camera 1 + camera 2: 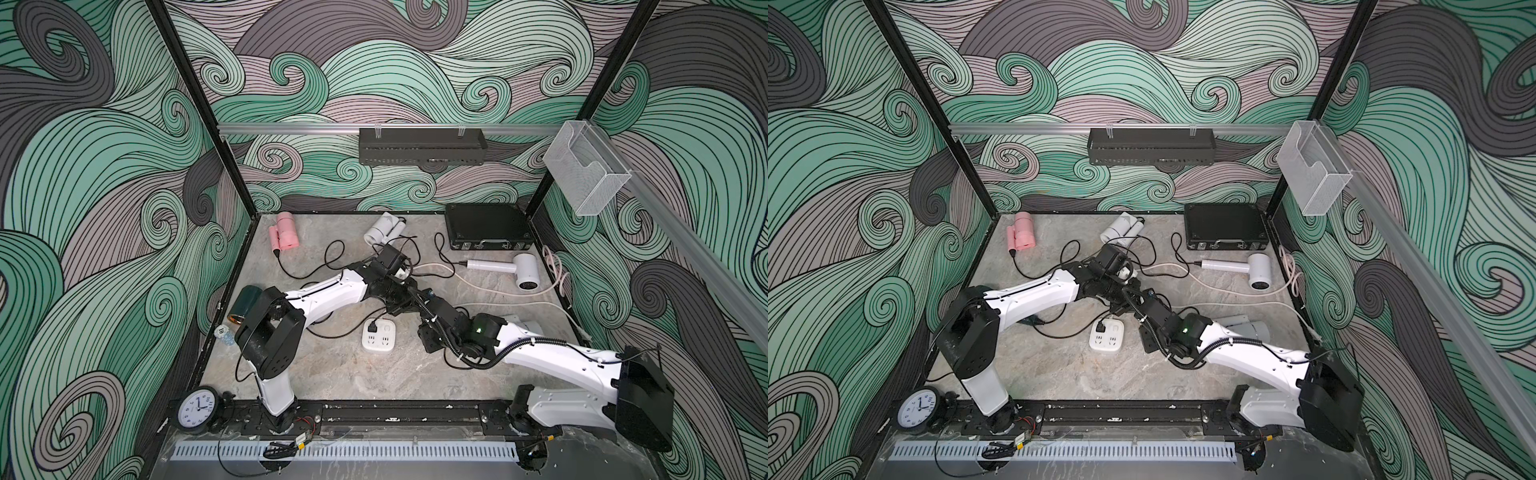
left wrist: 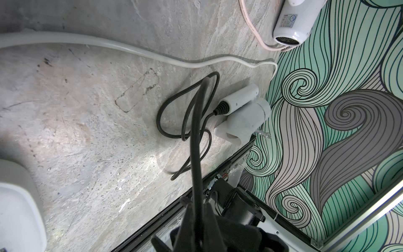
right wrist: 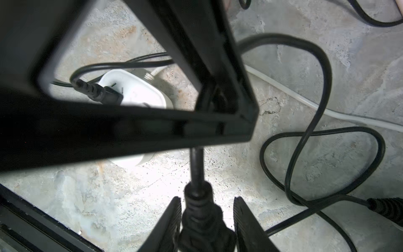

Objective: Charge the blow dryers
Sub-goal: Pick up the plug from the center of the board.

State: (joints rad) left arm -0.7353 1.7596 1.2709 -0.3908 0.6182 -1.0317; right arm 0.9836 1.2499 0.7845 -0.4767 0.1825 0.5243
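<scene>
One pink dryer (image 1: pixel 284 232), one dark green dryer (image 1: pixel 246 305), three white dryers (image 1: pixel 384 230) (image 1: pixel 517 266) (image 1: pixel 1246 328), left gripper (image 2: pixel 194 205) clenched on one black cord (image 2: pixel 195 141), right gripper (image 3: pixel 207 211) flanking one plug (image 3: pixel 197 194), grasp unclear.

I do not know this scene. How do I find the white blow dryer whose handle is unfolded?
Find the black case in the far right corner of the table. Directly in front of it lies the white blow dryer. Unlike the folded white dryer by the back wall, its handle sticks straight out.
</scene>
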